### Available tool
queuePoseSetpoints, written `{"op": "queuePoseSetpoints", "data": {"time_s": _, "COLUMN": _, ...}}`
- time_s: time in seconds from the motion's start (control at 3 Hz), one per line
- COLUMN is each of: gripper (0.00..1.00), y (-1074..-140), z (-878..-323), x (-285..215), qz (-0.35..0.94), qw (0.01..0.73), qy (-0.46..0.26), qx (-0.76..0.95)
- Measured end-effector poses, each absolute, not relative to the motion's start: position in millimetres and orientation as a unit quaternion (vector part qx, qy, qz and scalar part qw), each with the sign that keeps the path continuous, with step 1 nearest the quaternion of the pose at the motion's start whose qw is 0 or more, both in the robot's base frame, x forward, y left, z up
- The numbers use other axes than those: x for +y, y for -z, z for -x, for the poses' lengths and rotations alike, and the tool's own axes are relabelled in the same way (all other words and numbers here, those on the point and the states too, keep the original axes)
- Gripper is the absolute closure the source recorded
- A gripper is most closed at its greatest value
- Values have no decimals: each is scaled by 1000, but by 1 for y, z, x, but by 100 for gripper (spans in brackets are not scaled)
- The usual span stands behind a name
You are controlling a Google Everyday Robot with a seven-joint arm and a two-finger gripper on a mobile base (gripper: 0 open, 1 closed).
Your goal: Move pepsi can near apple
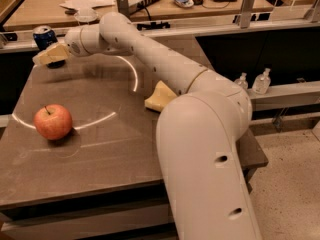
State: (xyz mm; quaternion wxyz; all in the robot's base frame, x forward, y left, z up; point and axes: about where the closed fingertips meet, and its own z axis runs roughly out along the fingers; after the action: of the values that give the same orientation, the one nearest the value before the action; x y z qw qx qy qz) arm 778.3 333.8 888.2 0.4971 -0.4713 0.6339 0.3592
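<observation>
the end effector is seen at the far left corner of the counter, pressed right up to the pepsi can. the can is found standing upright at that back corner. its silver top and dark blue upper side are shown, while its lower part is covered by the pale end effector in front of it. whether the end effector is open, closed, or clamped on the can cannot be told from this angle; only overlap with the can is seen.

the white arm is stretched long across the counter, from the big rounded base section at lower right up to the far left corner.

the apple is spotted on the near left part of the counter, red with a yellowish blush and its short dark stem pointing up. it is kept well apart from the can, with bare dark counter between them. two bright curved streaks of light are laid across the surface, one running just beside the apple.

a pale yellow sponge is caught near the middle of the counter, partly hidden behind the arm.

beyond the counter, a wooden desk with papers is made out, and two small clear bottles are seen on a ledge at right.
</observation>
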Motion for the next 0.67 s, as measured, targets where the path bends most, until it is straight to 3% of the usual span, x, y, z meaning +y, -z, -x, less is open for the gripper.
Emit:
{"op": "queuePoseSetpoints", "data": {"time_s": 0.33, "gripper": 15, "y": -880, "z": -787, "x": 358, "qz": 495, "qw": 508, "qy": -359, "qx": 607}}
{"op": "queuePoseSetpoints", "data": {"time_s": 0.67, "gripper": 38, "y": -880, "z": -792, "x": 370, "qz": 519, "qw": 514, "qy": -355, "qx": 583}}
